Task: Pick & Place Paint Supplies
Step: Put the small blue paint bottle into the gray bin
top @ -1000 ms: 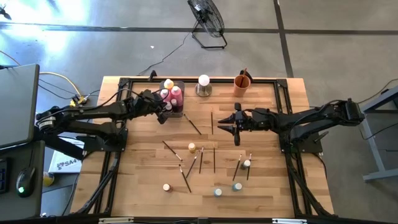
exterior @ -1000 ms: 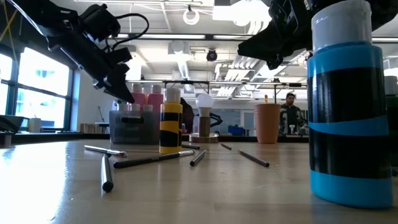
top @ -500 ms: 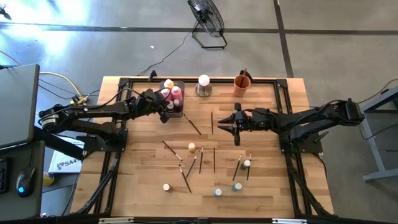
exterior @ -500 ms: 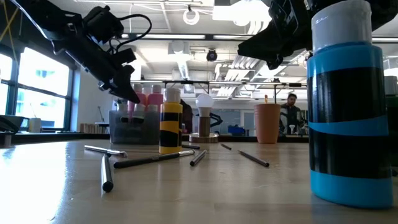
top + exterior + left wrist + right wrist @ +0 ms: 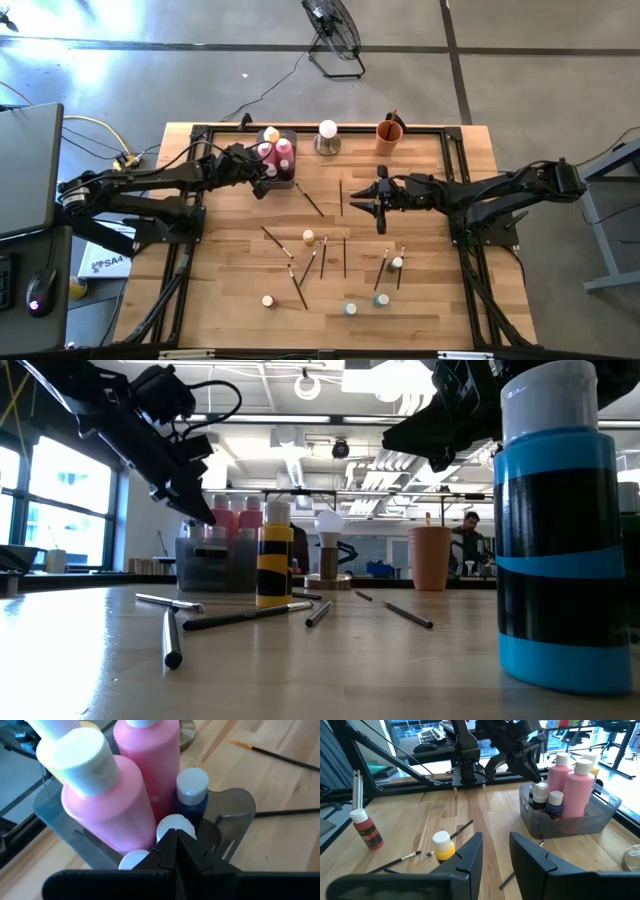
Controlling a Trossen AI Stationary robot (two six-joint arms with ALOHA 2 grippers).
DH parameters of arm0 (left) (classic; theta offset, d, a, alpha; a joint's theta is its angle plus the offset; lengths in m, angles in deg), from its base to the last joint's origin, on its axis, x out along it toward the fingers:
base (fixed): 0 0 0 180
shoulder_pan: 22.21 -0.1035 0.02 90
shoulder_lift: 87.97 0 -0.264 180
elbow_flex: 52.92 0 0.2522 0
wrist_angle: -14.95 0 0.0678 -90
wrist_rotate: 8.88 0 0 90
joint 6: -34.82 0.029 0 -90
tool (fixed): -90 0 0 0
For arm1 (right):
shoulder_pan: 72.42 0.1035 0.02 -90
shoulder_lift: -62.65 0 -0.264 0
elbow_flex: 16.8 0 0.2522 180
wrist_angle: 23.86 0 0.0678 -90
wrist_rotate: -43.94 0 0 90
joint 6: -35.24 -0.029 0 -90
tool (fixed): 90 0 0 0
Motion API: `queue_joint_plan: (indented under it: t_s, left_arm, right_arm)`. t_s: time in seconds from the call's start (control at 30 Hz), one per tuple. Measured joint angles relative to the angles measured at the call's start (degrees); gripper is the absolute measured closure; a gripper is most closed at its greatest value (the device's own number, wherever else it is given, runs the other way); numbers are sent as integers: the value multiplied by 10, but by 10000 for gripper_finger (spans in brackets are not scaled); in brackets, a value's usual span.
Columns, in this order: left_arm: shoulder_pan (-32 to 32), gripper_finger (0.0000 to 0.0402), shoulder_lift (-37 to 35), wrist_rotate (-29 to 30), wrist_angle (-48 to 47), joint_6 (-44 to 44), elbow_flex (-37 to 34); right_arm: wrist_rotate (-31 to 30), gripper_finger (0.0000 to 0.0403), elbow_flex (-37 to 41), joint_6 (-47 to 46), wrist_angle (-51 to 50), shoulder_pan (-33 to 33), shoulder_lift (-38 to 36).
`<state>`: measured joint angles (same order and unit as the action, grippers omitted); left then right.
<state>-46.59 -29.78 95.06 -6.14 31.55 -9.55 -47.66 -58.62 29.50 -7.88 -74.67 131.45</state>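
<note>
My left pincer, fingers pressed together and empty, hovers at the grey rectangular plastic tray upper left, where pink paint bottles stand gathered, while my right pincer, fingers apart, waits mid-frame above thin dark-handled paintbrushes scattered on the wooden tabletop.

Pink bottles in a grey tray; a yellow-and-black striped bottle.

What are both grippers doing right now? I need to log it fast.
Left gripper: closed, empty, over the grey tray.
Right gripper: open, holding nothing, above the table.
</note>
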Motion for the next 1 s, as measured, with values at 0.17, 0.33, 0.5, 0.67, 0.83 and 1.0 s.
queue_joint_plan:
  t_s: [0.17,0.33,0.5,0.67,0.83,1.0]
  left_arm:
    - [0,401,-17,-17,-6,0,2]
    - [0,401,-17,-27,-4,0,2]
    - [0,401,-17,-34,-2,0,2]
    - [0,401,-17,-59,8,-2,2]
    - [0,401,-24,-120,42,7,3]
    - [0,401,-43,-108,30,18,22]
  right_arm:
    - [0,312,0,0,0,0,0]
    - [0,312,0,-1,0,0,0]
    - [0,312,0,0,-1,0,0]
    - [0,312,0,0,-6,0,0]
    - [0,312,0,-2,-17,0,0]
    - [0,312,0,-2,-20,0,0]
